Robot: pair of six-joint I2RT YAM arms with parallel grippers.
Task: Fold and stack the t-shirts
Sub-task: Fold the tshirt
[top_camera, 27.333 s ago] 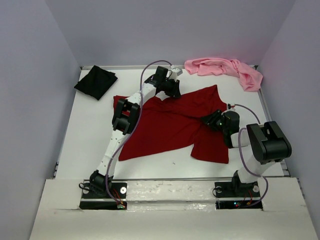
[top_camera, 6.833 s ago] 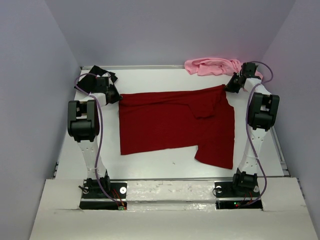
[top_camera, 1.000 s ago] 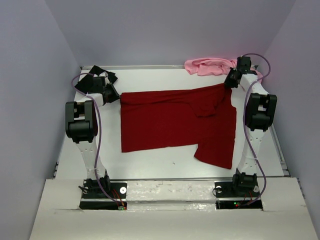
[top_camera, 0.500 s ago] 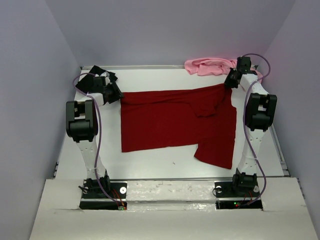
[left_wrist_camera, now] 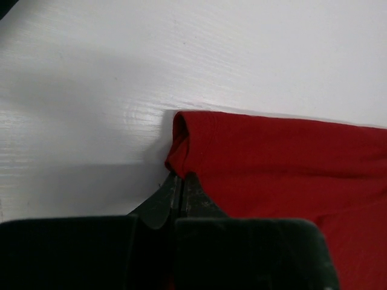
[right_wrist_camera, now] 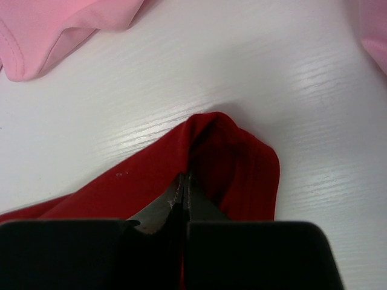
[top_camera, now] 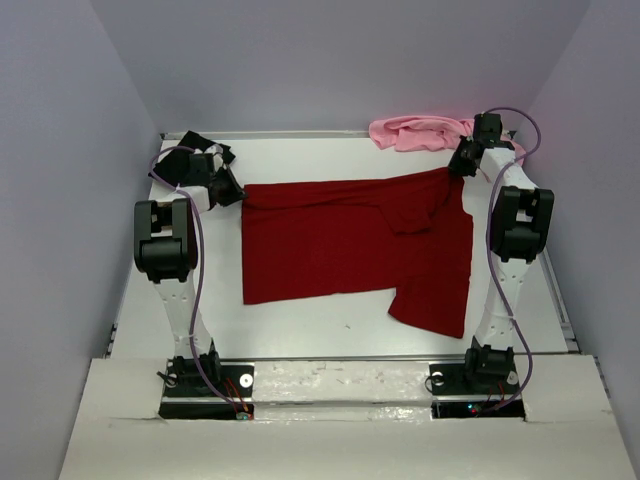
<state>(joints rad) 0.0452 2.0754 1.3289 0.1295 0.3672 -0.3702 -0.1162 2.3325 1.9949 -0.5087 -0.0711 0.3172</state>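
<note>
White bench, dark red t-shirt lying with its long axis left-right.
Left end effector and right end effector each pinch a far corner; the cloth lies nearward of both.

Overall light: we log bright, even, diffuse light from above; the white table reads clean in the top view.
Shadows: we log soft, faint ones beside the arms; in the left wrist view a broad grey shade crosses the table left of the dark red shirt.
Glare: we log mild sheen on the table grain in both wrist views.
Focus: we log the left gripper and right gripper as dark, blurred masses near the lens; the cloth beyond looks sharper.
</note>
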